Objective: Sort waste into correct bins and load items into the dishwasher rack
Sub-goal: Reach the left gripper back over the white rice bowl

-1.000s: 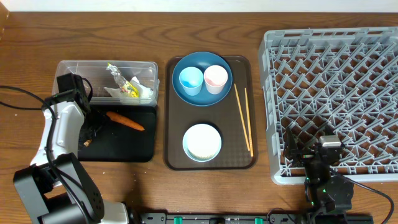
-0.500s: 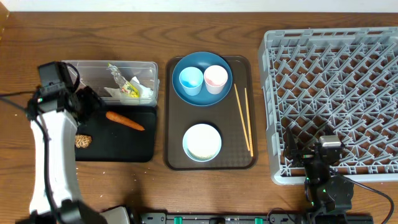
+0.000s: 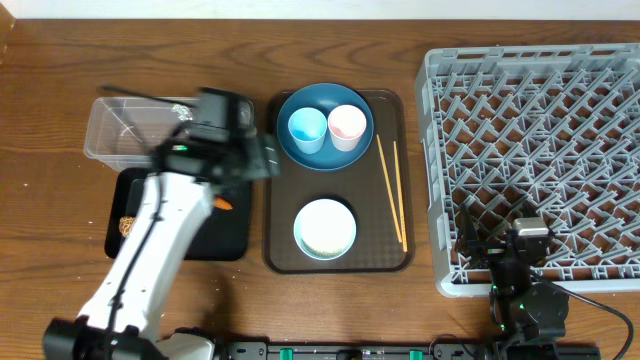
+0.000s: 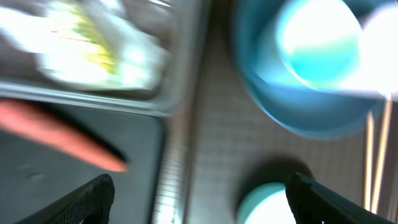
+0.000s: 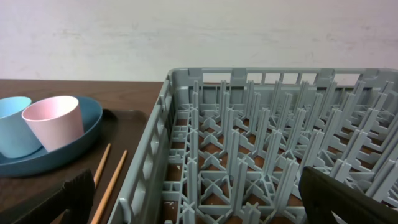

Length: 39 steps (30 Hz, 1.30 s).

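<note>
The left fingers [image 4: 93,200] are spread wide with nothing between them. They hang over the seam where the shallow black rectangular tray [image 4: 74,180] meets the brown serving tray [image 4: 211,124]. Ahead to their left, the small orange carrot [image 4: 56,134] lies on the black tray. Beyond it the crumpled silver-yellow wrapper [image 4: 93,56] sits in the clear plastic rectangular tub [image 3: 110,140], badly blurred. The brown textured lump [image 3: 128,225] lies near the black tray's left edge, well apart from these fingers.

Ahead to their right, the big dark blue plate [image 3: 325,98] carries the light blue cup [image 3: 307,130] and the pinkish-white cup [image 3: 347,127] side by side. The white bowl with pale blue inside [image 3: 325,228] sits near the right fingertip. The two thin wooden chopsticks [image 3: 390,190] lie further right on the serving tray.

The right fingers [image 5: 78,194] are also released and empty, at the near edge of the large square grey plastic lattice crate [image 5: 261,143].

Everything rests on a dark wood-grain desk [image 3: 50,80]. A plain pale wall [image 5: 186,31] stands behind it.
</note>
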Each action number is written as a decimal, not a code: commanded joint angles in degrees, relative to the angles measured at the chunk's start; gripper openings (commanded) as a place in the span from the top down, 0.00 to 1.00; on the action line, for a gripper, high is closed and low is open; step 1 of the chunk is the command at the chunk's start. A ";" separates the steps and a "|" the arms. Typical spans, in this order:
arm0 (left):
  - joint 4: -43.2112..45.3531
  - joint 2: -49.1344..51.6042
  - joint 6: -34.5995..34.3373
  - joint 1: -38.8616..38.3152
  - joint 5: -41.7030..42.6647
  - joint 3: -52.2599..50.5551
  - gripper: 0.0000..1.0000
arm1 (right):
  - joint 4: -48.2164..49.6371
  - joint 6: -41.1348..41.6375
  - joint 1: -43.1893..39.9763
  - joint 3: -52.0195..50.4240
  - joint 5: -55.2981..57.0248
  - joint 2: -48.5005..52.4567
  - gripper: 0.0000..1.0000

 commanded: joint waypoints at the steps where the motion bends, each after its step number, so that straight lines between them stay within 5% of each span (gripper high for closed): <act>1: 0.42 2.01 3.28 -6.73 0.39 0.94 0.12 | -0.22 -0.68 -1.55 -0.09 -0.02 -0.24 0.01; 10: 5.16 2.89 3.76 -19.34 0.44 0.94 0.12 | -0.22 -0.68 -1.55 -0.09 -0.02 -0.26 0.01; 22: 0.28 4.33 6.34 -20.50 2.75 2.23 0.19 | -0.22 -0.68 -1.55 -0.09 -0.02 -0.26 0.01; 23: -0.87 5.03 6.73 -20.50 2.73 2.21 0.24 | -0.22 -0.68 -1.55 -0.09 -0.02 -0.26 0.01; 27: -3.65 8.57 7.13 -20.48 2.73 2.21 0.71 | -0.22 -0.68 -1.55 -0.09 -0.02 -0.24 0.01; 30: -2.82 11.98 7.37 -20.46 2.71 2.21 0.92 | -0.22 -0.68 -1.55 -0.09 -0.02 -0.26 0.01; 39: -1.73 20.31 8.46 -20.46 2.71 2.21 0.94 | -0.22 -0.68 -1.55 -0.09 -0.02 -0.26 0.01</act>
